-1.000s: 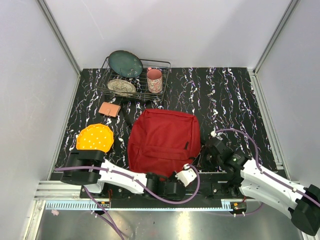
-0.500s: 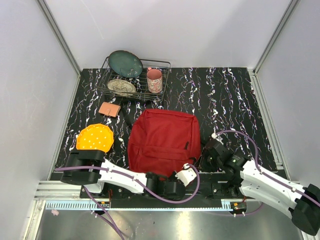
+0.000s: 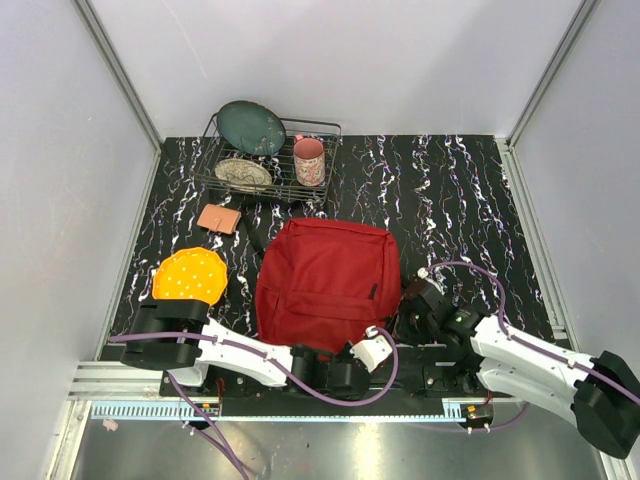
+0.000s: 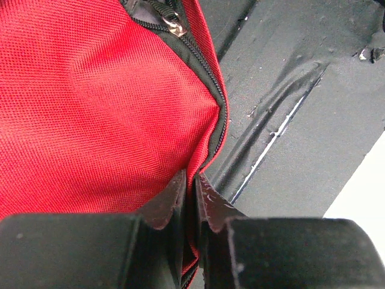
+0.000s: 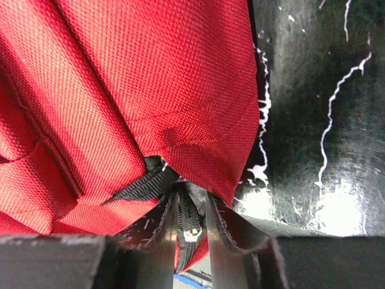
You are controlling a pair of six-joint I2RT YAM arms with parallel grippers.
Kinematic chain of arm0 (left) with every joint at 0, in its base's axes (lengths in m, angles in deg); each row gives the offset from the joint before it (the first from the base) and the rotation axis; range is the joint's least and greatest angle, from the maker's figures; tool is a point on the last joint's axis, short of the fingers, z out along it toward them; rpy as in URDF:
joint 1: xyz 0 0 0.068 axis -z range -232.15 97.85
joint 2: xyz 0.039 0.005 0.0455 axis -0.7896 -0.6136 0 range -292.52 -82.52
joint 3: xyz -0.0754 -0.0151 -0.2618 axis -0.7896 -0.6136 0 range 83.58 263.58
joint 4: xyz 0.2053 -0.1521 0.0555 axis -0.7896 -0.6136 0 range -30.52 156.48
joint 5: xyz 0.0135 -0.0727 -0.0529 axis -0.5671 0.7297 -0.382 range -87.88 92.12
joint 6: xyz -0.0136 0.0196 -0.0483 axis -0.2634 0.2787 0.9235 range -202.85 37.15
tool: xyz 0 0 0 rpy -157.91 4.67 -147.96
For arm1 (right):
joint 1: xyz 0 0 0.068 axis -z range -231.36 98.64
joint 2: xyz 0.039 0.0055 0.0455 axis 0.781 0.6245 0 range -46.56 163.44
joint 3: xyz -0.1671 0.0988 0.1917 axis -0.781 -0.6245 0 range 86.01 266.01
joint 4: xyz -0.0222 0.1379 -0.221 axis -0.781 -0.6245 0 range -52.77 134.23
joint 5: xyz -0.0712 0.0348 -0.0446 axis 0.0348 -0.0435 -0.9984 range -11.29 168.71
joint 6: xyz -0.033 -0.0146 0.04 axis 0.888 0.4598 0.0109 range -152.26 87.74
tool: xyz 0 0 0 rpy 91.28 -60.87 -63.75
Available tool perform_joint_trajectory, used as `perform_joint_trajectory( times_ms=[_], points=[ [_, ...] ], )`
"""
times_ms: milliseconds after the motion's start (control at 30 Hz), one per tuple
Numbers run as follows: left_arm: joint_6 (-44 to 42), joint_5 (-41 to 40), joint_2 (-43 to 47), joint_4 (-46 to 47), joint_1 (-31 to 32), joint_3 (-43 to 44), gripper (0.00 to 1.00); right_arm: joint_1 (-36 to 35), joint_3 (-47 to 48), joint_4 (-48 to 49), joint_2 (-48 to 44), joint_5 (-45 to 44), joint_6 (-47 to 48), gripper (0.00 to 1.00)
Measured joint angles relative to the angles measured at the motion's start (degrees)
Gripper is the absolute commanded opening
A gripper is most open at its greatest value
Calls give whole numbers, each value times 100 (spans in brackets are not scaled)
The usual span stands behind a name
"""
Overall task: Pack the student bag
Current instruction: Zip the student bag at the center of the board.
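My left gripper [image 4: 191, 179] is clamped on the student bag [image 3: 325, 280] at its zipped edge — my right gripper [image 5: 191, 195] is open around a zip pull [image 5: 191, 233].

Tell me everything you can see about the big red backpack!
The student bag is dark-red woven cloth with a front pocket and black zips. It is the biggest thing here and lies flat on the black marbled table, close to the arms. The left claw pinches its edge just below a black zip. The right claw sits around a metal zip pull, next to a black strap.
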Motion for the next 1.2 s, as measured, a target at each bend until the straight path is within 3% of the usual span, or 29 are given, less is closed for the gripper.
perform_joint_trajectory(
  times_ms=[167,400,533,733,867,1067,1200],
  points=[
    [0,0,0,4,-2,0,12,-13,50,94,227,13,-4,36],
    [0,0,0,2,-4,0,12,-166,494,76,1086,-72,26,17],
    [4,0,0,4,-11,-2,12,-295,579,50,1233,-208,13,0],
    [59,0,9,17,-15,-22,11,-413,586,-20,1097,-367,-28,0],
    [103,0,15,50,-22,-44,9,-457,575,-527,511,-542,-103,0],
    [227,11,15,142,-101,-48,2,-476,538,-1368,-1268,-866,-422,0],
    [260,22,15,179,-131,-48,0,-481,382,-1650,-1950,-1029,-717,0]
  ],
)
